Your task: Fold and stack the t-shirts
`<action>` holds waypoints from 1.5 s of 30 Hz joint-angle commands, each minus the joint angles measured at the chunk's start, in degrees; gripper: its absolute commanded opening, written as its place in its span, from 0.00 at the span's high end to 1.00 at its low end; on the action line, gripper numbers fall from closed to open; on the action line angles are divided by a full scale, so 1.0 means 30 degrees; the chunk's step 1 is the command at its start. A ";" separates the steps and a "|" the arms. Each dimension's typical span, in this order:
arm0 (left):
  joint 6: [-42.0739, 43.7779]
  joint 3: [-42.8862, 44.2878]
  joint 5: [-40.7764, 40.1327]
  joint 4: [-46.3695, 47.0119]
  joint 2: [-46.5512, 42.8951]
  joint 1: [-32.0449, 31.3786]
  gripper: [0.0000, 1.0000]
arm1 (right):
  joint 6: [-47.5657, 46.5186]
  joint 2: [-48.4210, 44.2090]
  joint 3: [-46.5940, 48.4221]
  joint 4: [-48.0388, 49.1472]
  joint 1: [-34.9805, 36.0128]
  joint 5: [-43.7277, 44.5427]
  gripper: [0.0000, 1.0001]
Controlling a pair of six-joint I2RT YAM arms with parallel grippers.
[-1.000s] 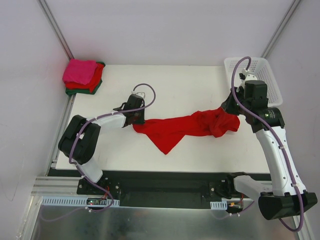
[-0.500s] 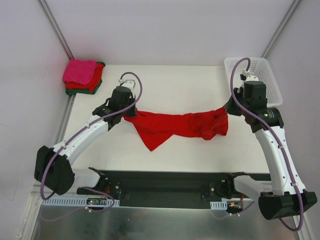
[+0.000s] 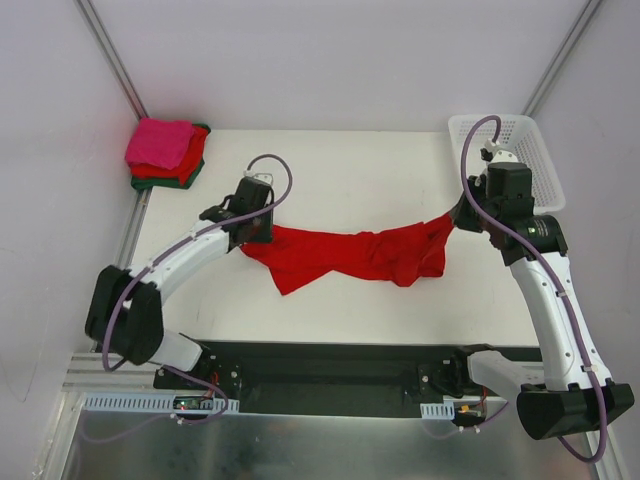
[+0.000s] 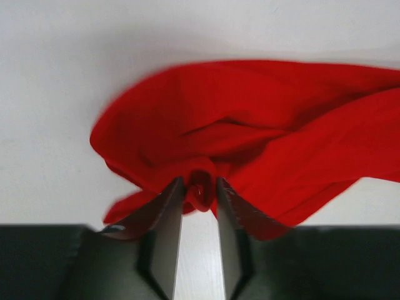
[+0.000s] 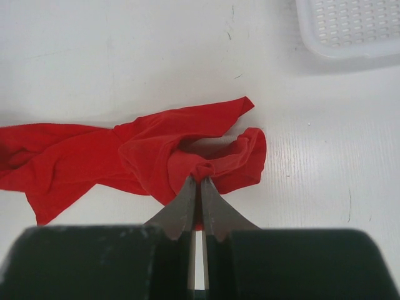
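Note:
A bright red t-shirt [image 3: 340, 255] hangs in a crumpled band from my right gripper, over the middle of the white table [image 3: 340, 170]. My left gripper [image 3: 252, 228] is opening over its left end; in the left wrist view a bunched fold of the red t-shirt [image 4: 250, 125] sits between the tips of the left gripper [image 4: 200, 187]. My right gripper [image 3: 455, 215] is shut on the right end. The right wrist view shows the right gripper [image 5: 200, 178] clamping a small knot of the red t-shirt [image 5: 144, 156]. Folded t-shirts, hot pink [image 3: 160, 142] on red and dark green [image 3: 187, 178], are stacked at the back left corner.
A white lattice basket [image 3: 520, 140] stands at the back right corner, just behind my right arm; its edge shows in the right wrist view as the basket [image 5: 350, 25]. A black base rail [image 3: 330, 370] runs along the near table edge.
My left arm rose and shifted slightly to the left, drawing the red t-shirt leftward. The right gripper has hardly moved and keeps its hold.

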 commanded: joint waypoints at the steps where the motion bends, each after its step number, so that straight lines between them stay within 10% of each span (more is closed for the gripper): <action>1: -0.1181 -0.0510 0.0924 0.0516 0.2882 -0.0029 0.65 | -0.0126 -0.0262 0.0131 0.0302 0.0110 -0.0166 0.99; 7: -0.1299 0.0047 0.1190 0.0928 0.3944 0.0000 0.38 | -0.0214 -0.0320 0.0072 0.0185 0.0081 -0.0283 0.99; 13: -0.1123 0.0048 0.0926 0.0928 0.3594 -0.0029 0.39 | -0.0185 -0.0233 -0.0015 0.0272 0.0110 -0.0458 0.99; 22: -0.0743 -0.0129 0.0576 0.0899 0.3038 -0.0028 0.83 | -0.0068 0.0089 0.0131 0.0419 0.0110 -0.0781 0.98; 30: -0.0420 0.0164 0.0077 0.0256 0.2509 0.0000 0.30 | -0.0067 0.0178 0.0102 0.0448 0.0139 -0.0898 0.99; 45: -0.0274 0.0224 -0.0011 -0.0068 0.1924 -0.0029 0.47 | -0.0009 0.0236 -0.0133 0.0594 0.0139 -0.1015 0.99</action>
